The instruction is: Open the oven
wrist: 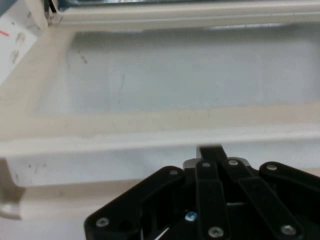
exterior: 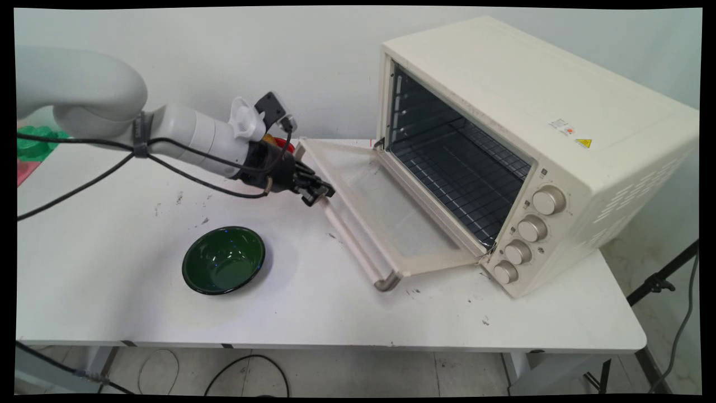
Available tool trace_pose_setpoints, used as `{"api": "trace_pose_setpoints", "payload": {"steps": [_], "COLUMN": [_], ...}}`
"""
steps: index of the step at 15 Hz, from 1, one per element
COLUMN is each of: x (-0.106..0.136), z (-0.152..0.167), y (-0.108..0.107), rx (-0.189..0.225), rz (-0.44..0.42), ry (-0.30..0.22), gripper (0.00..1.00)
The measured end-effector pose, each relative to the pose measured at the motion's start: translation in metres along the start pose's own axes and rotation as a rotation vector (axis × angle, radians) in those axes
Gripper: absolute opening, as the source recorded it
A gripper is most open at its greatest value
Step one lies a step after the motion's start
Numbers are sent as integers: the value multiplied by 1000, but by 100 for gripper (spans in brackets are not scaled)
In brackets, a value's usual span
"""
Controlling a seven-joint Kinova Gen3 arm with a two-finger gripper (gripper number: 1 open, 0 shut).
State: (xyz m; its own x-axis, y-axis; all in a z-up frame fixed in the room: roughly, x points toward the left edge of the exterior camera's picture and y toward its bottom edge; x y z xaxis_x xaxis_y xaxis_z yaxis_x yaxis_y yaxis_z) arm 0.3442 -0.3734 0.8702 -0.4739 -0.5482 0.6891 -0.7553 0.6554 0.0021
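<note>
A cream toaster oven (exterior: 559,101) stands on the right of the white table (exterior: 100,302). Its glass door (exterior: 386,218) lies folded down flat, and the wire rack (exterior: 464,173) inside is bare. My black gripper (exterior: 321,195) is at the door's outer edge, with its tips against the long handle bar (exterior: 352,240) near the bar's far end. In the hand view the gripper (wrist: 211,150) is shut, fingers pressed together with nothing between them, and it touches the handle bar (wrist: 100,147). The door's window (wrist: 190,70) lies beyond.
A dark green bowl (exterior: 224,260), empty, sits on the table left of the door and nearer the front edge. Green and red items (exterior: 31,148) lie at the far left behind the arm. Something small and red (exterior: 283,145) shows behind the wrist.
</note>
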Motion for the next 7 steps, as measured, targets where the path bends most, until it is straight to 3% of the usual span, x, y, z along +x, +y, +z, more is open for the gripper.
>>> {"api": "trace_pose_setpoints", "payload": {"steps": [7], "x": [-26], "z": [3], "y": [-9], "rx": [-20], "rz": [-17], "ry": [11], "gripper": [0]}}
